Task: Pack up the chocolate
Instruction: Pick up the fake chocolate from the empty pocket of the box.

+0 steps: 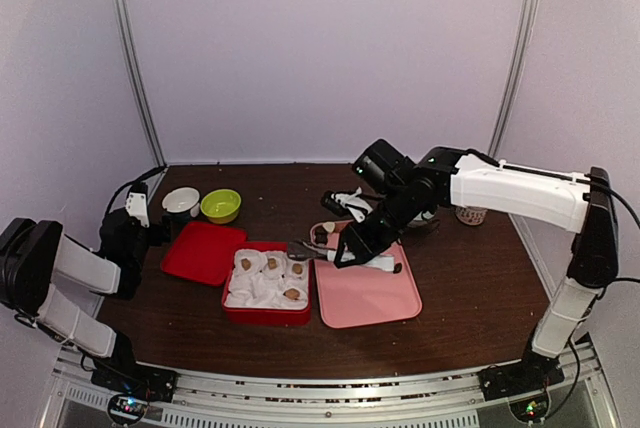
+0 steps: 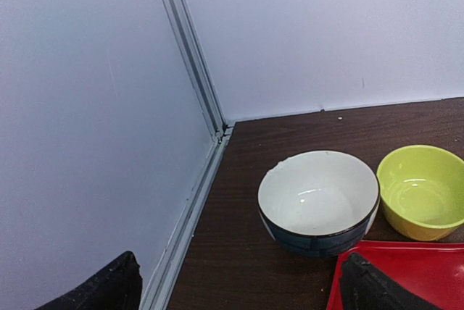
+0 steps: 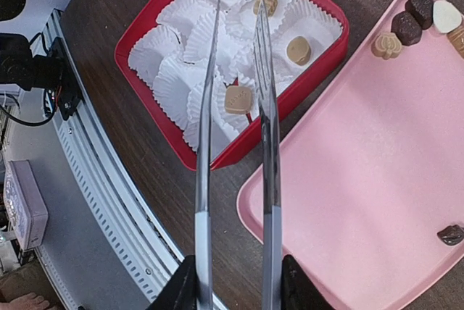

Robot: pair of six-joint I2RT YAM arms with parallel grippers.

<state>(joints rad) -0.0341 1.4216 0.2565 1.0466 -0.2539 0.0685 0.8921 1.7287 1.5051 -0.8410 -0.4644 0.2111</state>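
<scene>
Though tiny, blocky tan chocolate (image 3: 238, 98) in pleated paper cups (image 3: 171, 90).

Top cam: high behind arm bases, sees whole counter (image 1: 470, 288). L wrist cam: low, close, faces back-left corner. R wrist cam: looks down past right tool (image 3: 239, 287), along tongs (image 3: 205, 143), at red box (image 3: 239, 147), shared w/ top.

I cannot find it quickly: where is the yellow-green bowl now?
In the top view, the yellow-green bowl stands at the back left of the table, just right of the white bowl and behind the flat red tray.
</scene>
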